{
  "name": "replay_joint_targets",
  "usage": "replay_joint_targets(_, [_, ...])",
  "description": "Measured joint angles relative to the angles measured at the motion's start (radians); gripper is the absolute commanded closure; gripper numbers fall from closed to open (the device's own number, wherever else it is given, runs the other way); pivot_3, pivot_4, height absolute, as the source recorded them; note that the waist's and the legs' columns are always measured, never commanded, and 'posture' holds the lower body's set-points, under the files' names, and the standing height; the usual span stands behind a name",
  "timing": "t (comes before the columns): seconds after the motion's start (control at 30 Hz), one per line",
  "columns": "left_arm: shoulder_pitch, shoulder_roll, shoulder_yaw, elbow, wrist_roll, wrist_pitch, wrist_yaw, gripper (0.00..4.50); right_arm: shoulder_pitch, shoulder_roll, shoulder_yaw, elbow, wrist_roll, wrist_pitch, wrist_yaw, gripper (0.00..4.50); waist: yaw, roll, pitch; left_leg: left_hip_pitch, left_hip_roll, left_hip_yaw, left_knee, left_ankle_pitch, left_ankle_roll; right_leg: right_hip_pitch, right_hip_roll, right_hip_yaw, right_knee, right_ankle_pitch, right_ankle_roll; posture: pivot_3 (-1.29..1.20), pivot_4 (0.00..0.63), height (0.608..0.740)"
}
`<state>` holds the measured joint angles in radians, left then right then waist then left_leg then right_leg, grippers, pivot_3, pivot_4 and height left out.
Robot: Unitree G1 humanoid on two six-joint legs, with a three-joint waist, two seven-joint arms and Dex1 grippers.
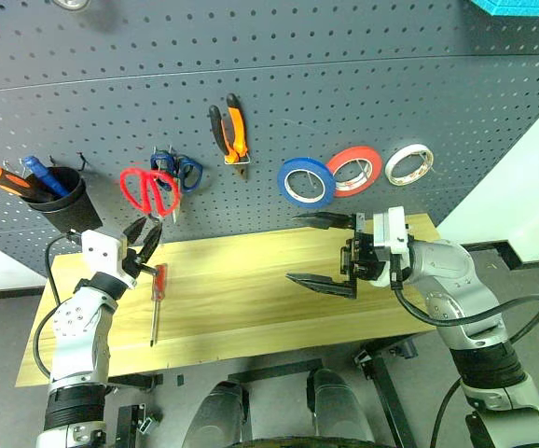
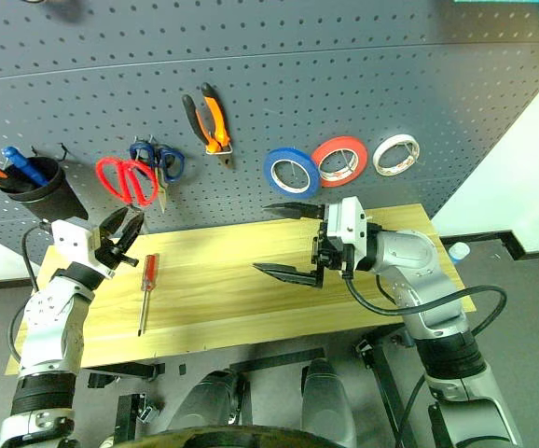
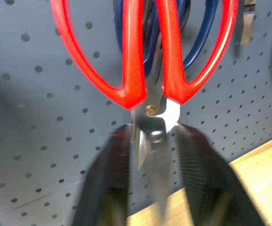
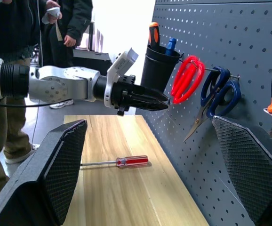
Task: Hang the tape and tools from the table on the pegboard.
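- One tool is left on the desk (image 1: 251, 289): the red-handled screwdriver (image 1: 158, 301), lying at about 9 o'clock of the desk's middle, near the left gripper (image 1: 145, 235). Its long axis runs roughly away from the pegboard (image 1: 279, 103), handle toward the board, metal tip toward the desk's front edge.
- The red-handled scissors (image 1: 148, 189) hang on a hook with their loops up and blades pointing straight down, so their long axis is vertical. The blue-handled scissors (image 1: 181, 171) hang just beside them at 2 o'clock.
- In the left wrist view the left gripper's fingers (image 3: 202, 179) stand either side of the scissor blades, slightly parted; I cannot tell whether they touch the metal. The step in hand looks like letting go of the scissors.
- To do it well, I would spread the fingers fully before backing off, then draw straight away from the board so that the blades are not dragged and the loops are not lifted off the hook.
- The right gripper (image 1: 324, 250) hovers over the desk's middle with its fingers spread wide, holding nothing.
- The orange-and-black pliers (image 1: 230, 133) hang jaws down at 12 o'clock of the desk; the blue tape (image 1: 306, 182) hangs at 1 o'clock, beside a red roll (image 1: 354, 171) and a white roll (image 1: 408, 163).
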<state>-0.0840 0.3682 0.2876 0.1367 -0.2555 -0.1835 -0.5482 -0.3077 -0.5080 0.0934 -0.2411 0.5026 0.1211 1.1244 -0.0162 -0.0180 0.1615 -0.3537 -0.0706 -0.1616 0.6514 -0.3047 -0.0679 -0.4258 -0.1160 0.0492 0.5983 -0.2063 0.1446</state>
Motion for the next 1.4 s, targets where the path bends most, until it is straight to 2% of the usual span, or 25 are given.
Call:
replay_joint_targets(0.03, [0.001, 0.001, 0.0, 0.0, 0.005, -0.001, 0.004, 1.57, 0.0, 0.0, 0.0, 0.0, -0.004, -0.001, 0.001, 0.0, 0.001, 0.0, -0.001, 0.0, 0.0, 0.0, 0.0, 0.0, 0.0, 0.0, 0.0, 0.0, 0.0, 0.0, 0.0, -0.04, 0.093, 0.738])
replay_joint_targets(0.23, [0.108, 0.03, 0.001, -0.064, -0.018, 0.072, -0.012, 1.57, 0.006, -0.014, -0.001, 0.007, -0.019, -0.034, 0.023, 0.0, -0.003, 0.001, -0.003, 0.0, 0.0, 0.0, 0.0, 0.0, 0.0, 0.0, 0.0, 0.0, 0.0, 0.0, 0.0, -0.05, 0.096, 0.738])
replay_joint_targets(0.43, [0.25, 0.093, 0.001, -0.126, -0.034, 0.343, 0.024, 1.57, 0.01, -0.026, -0.002, 0.01, -0.017, -0.041, 0.051, 0.0, -0.001, 0.002, -0.004, 0.001, 0.0, 0.0, 0.0, 0.0, 0.0, 0.0, 0.0, 0.0, 0.002, 0.0, 0.0, -0.02, 0.106, 0.738])
replay_joint_targets(0.53, [0.235, 0.112, 0.02, -0.063, 0.012, 0.532, 0.156, 0.99, 0.008, -0.029, -0.001, 0.012, -0.018, -0.041, 0.064, 0.0, 0.002, 0.003, -0.004, 0.004, 0.0, 0.0, 0.0, 0.0, 0.0, 0.003, 0.001, 0.0, 0.002, 0.0, 0.0, -0.02, 0.109, 0.738])
replay_joint_targets(0.6, [0.222, 0.109, 0.032, -0.039, 0.02, 0.653, 0.224, 0.33, 0.006, -0.028, -0.001, 0.018, -0.018, -0.041, 0.071, 0.0, 0.001, 0.002, -0.004, 0.004, 0.0, 0.0, 0.0, 0.0, 0.0, 0.003, 0.001, 0.0, 0.002, 0.0, 0.0, -0.01, 0.111, 0.738])
replay_joint_targets(0.63, [0.213, 0.103, 0.034, -0.04, 0.021, 0.699, 0.244, 0.02, 0.004, -0.028, -0.001, 0.024, -0.018, -0.041, 0.073, 0.0, 0.003, 0.002, -0.004, 0.004, 0.0, 0.0, 0.0, 0.0, 0.0, 0.004, 0.0, 0.0, 0.002, 0.0, 0.0, -0.01, 0.112, 0.738])
replay_joint_targets(0.73, [0.152, 0.065, 0.016, -0.041, 0.021, 0.872, 0.307, 0.02, -0.004, -0.025, 0.002, 0.033, -0.02, -0.042, 0.08, 0.0, 0.007, 0.002, -0.005, 0.004, 0.0, -0.001, 0.0, 0.0, 0.0, 0.004, 0.0, 0.0, 0.003, 0.0, 0.0, -0.01, 0.113, 0.738])
replay_joint_targets(0.87, [0.063, 0.02, -0.001, -0.038, 0.017, 0.978, 0.351, 0.02, -0.005, -0.023, 0.003, 0.032, -0.022, -0.043, 0.082, 0.0, 0.003, 0.001, -0.005, 0.004, 0.0, -0.001, 0.0, 0.0, 0.0, 0.003, 0.0, 0.0, 0.003, 0.0, 0.0, -0.02, 0.115, 0.738])
replay_joint_targets(1.1, [-0.102, 0.012, -0.009, 0.041, 0.015, 1.039, 0.37, 0.02, 0.012, -0.024, 0.003, 0.032, -0.028, -0.043, 0.082, 0.0, 0.002, 0.001, -0.005, 0.004, 0.0, -0.001, 0.0, 0.0, 0.0, 0.003, 0.0, 0.0, 0.003, 0.0, 0.0, -0.03, 0.117, 0.738])
replay_joint_targets(1.4, [-0.318, 0.011, -0.039, 0.361, 0.051, 1.002, 0.407, 0.02, 0.018, -0.024, 0.004, 0.027, -0.029, -0.041, 0.064, 0.0, -0.002, 0.001, -0.006, 0.004, 0.0, -0.001, 0.0, 0.0, -0.001, 0.002, 0.0, 0.0, 0.002, 0.0, 0.0, -0.05, 0.114, 0.738])
